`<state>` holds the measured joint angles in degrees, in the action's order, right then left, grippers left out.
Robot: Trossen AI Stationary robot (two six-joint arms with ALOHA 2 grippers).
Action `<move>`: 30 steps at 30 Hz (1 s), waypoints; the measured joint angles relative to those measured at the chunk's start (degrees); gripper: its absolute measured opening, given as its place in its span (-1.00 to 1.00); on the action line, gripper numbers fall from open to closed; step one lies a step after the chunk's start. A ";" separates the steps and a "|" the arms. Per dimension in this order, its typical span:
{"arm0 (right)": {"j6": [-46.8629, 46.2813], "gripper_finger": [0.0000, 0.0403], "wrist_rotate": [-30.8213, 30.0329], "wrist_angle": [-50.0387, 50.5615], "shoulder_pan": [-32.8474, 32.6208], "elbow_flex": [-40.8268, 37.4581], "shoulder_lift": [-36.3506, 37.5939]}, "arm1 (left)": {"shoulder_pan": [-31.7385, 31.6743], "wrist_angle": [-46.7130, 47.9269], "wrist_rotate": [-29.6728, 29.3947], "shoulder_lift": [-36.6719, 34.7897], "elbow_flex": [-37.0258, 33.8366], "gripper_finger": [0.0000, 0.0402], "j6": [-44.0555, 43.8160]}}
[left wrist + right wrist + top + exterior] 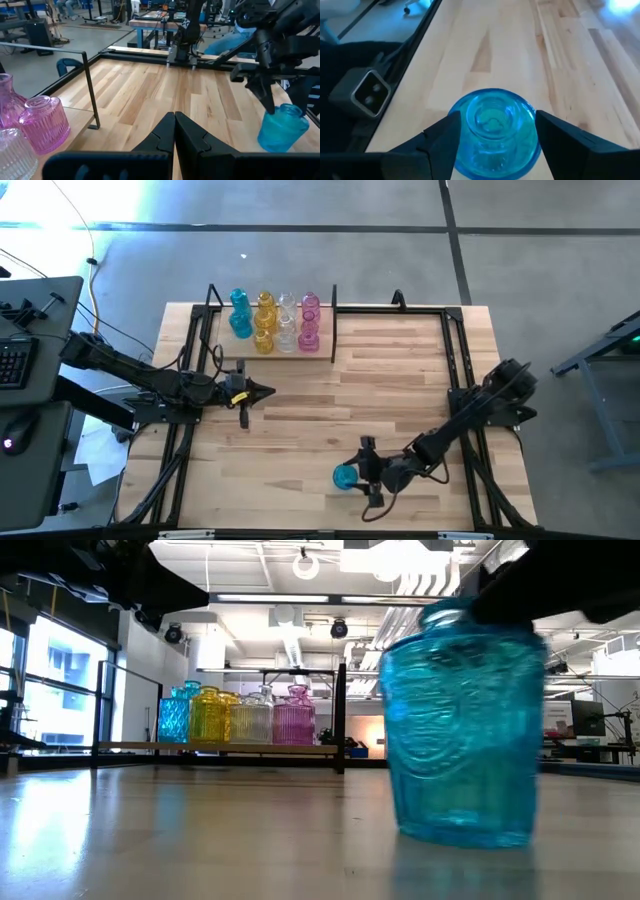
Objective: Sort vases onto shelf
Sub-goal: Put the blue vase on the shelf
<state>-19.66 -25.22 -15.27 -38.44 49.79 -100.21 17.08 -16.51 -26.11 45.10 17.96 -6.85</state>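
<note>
Toward the table's left side, the left gripper (262, 391) hovers with its fingers pressed together, empty, just in front of the shelf (225, 360), where teal, amber, clear and pink vases (274, 322) stand in rows. Farther right, near the front edge, the right gripper (366, 472) holds a teal vase (345, 477) just off the table (390, 370), fingers gripping it on either side.

Blue vase (462, 730) top hidden behind dark arm; shelf (75, 107) cut off at edge.

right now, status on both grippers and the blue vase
Right gripper holding the blue vase at the table's near edge. Left gripper shut, waiting near the shelf. Nothing blocking the path between.
</note>
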 joint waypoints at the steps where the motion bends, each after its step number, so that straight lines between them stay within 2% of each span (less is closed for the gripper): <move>1: 0.01 0.19 0.01 -0.37 0.33 0.03 -0.34 | 0.00 0.00 0.00 0.00 0.01 -1.00 0.00; 5: 0.18 0.07 -0.11 -1.70 1.37 0.10 -1.18 | 0.00 -0.04 0.00 0.00 0.00 -1.00 0.00; 14: 5.39 -0.48 -0.56 -2.76 3.93 0.10 -1.24 | 0.00 -0.03 -0.03 0.00 0.02 -1.00 -1.44; 24: 11.24 -0.41 4.07 -5.94 12.95 -0.09 -1.44 | 0.00 -0.07 -1.53 0.00 0.02 -1.00 -2.05; 30: 15.76 -0.40 7.75 -12.51 19.66 -0.19 -1.52 | -0.01 -0.13 -2.18 0.00 0.02 -1.00 -2.00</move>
<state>-3.91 -17.46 -27.78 -18.78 49.60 -101.73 17.07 -16.64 -28.29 45.10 17.98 -8.86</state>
